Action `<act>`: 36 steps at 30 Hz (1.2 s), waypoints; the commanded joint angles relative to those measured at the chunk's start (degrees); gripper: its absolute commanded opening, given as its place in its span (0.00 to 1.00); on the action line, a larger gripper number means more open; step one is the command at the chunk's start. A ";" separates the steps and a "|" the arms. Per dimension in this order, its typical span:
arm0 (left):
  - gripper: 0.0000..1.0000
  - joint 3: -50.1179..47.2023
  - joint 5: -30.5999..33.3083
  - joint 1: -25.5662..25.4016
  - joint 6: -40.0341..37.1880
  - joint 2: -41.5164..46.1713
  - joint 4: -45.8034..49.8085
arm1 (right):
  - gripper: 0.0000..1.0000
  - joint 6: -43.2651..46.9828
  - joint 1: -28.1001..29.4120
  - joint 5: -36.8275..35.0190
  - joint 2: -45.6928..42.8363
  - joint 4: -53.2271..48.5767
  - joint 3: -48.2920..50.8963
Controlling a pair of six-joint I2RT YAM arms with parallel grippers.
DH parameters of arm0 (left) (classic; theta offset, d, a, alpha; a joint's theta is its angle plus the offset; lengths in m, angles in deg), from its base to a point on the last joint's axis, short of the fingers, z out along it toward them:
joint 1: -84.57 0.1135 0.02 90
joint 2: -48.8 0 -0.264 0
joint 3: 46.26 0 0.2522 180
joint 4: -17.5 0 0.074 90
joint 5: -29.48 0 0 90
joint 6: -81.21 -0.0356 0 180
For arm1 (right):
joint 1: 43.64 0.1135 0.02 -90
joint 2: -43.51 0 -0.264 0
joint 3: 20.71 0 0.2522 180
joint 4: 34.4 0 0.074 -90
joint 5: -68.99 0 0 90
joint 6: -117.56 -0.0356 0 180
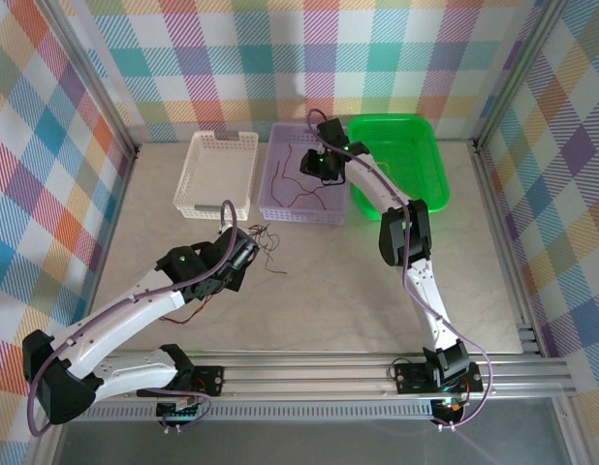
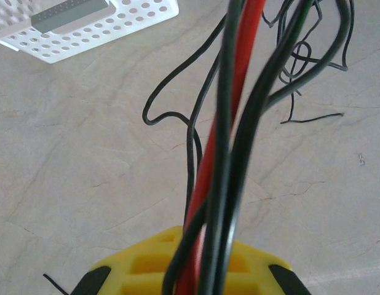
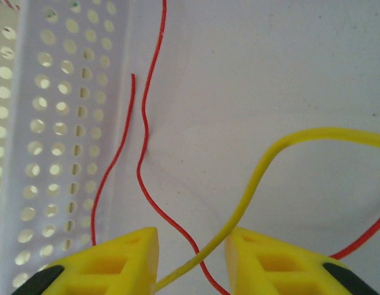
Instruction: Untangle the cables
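At the bottom of the left wrist view, the left hand (image 2: 193, 270) is clamped on black and red cables (image 2: 230, 123) trailing over the worktop (image 2: 85, 184). The right hand (image 3: 193, 261) has its fingers apart, with a yellow cable (image 3: 257, 172) between them, inside the lilac basket (image 3: 48, 123).

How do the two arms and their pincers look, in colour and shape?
Both the left arm and the right arm have white links, black joints and a purple cable alongside. The left pincer and right pincer have blocky yellow fingers with black pads.
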 commanded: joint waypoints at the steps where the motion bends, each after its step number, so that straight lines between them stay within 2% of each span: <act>1: 0.00 -0.80 -1.02 1.05 -0.48 -0.19 -0.69 | 0.31 0.86 0.39 0.15 2.07 0.42 -2.87; 5: 0.00 -0.82 -1.32 1.29 -0.49 -0.28 -0.71 | 0.32 0.95 0.37 -0.45 2.22 -0.21 -2.98; 13: 0.00 -0.89 -1.48 1.29 -0.43 -0.18 -0.80 | 0.49 -0.54 -0.04 -0.75 3.45 -1.10 -3.29; 23: 0.00 -1.04 -1.55 1.90 -0.42 -0.38 -0.93 | 0.48 -2.54 -0.49 -0.38 5.25 0.60 -3.58; 29: 0.00 -0.97 -1.82 2.04 -0.34 -0.56 -0.96 | 0.48 -2.44 -0.56 -2.32 5.03 0.78 -2.88; 36: 0.00 -1.14 -2.11 2.35 -0.43 -0.47 -1.09 | 0.43 -2.81 -0.66 -4.65 5.64 1.35 -2.88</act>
